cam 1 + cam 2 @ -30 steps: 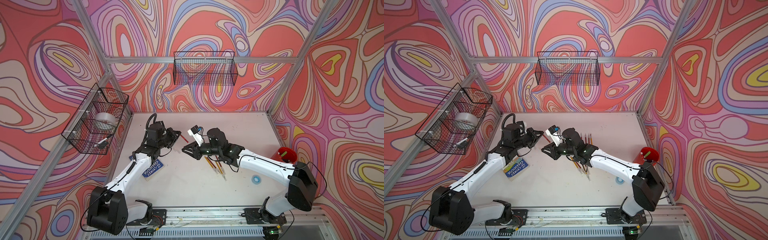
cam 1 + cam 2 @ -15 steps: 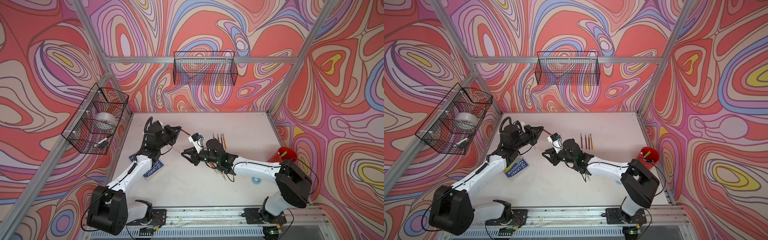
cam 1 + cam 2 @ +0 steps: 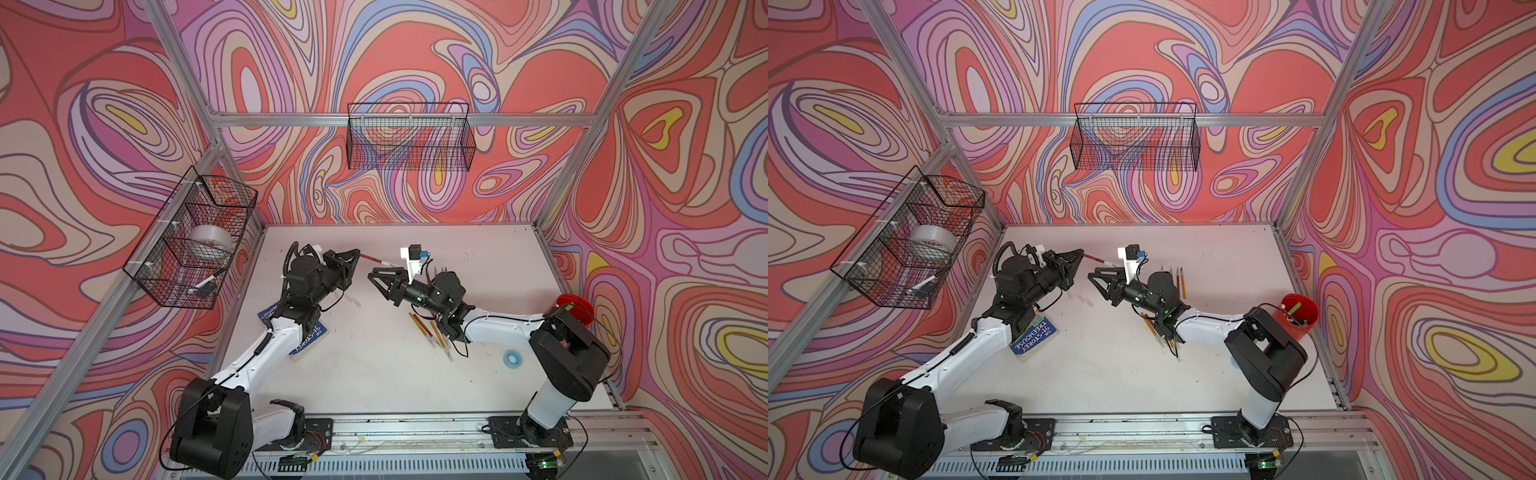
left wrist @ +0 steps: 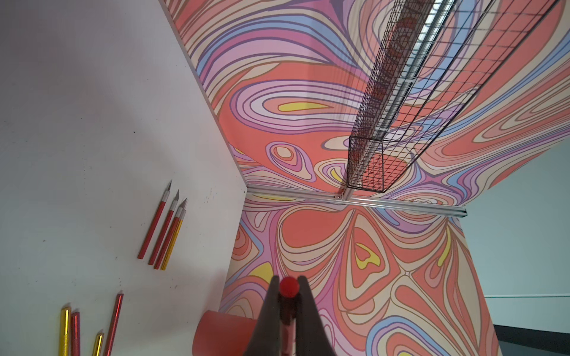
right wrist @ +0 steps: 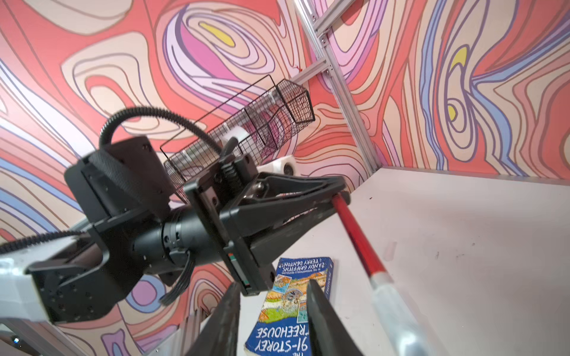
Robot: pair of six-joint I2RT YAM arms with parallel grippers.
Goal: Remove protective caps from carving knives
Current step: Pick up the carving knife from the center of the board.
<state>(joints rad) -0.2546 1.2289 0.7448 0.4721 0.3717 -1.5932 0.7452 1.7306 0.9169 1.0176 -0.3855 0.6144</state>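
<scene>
My left gripper (image 3: 356,254) (image 4: 289,288) is shut on a red carving knife (image 3: 370,259) (image 5: 354,234) held above the table, pointing at the right arm. A translucent protective cap (image 3: 386,263) (image 5: 391,308) still covers its tip. My right gripper (image 3: 374,276) (image 5: 273,285) stands open just below and beside the capped tip, with nothing between its fingers. Several uncapped knives (image 3: 1177,278) (image 4: 163,228) lie in a row behind the right wrist. More knives (image 3: 428,328) lie under the right forearm.
A blue book (image 3: 305,332) lies under the left forearm. A blue tape ring (image 3: 510,358) and a red cup (image 3: 573,307) sit near the right edge. Wire baskets hang on the back wall (image 3: 409,137) and the left wall (image 3: 195,245).
My right gripper has let its jaws spread wider, dipped, and come back up near the capped tip. The left gripper has lifted the knife slightly higher.
</scene>
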